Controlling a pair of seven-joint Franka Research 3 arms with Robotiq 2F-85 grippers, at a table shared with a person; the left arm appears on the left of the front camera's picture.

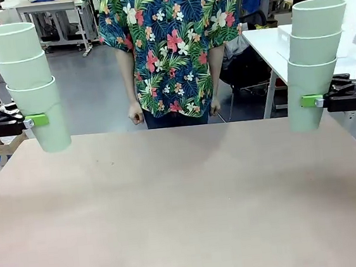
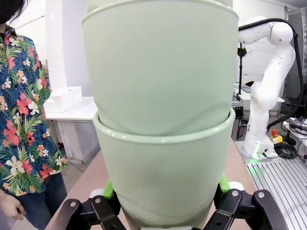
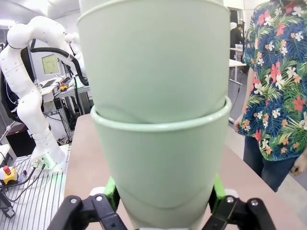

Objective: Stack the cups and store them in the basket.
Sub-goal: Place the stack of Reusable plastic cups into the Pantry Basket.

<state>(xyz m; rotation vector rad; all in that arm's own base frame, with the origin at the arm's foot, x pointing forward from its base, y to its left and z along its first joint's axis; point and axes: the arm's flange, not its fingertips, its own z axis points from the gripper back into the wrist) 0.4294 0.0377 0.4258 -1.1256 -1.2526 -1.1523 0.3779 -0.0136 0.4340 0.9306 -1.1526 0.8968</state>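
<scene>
left gripper is pinching the lowest cup of the left stack of cups, three nested tumblers held up over the table near its left edge and leaning a touch, and in the left wrist view the green pads press on both sides of that cup. across the way the right gripper clamps the bottom cup of the right stack of cups, also three deep, up near the right edge. a person in a flowered shirt stands at the far side between the two stacks, hands down.
</scene>
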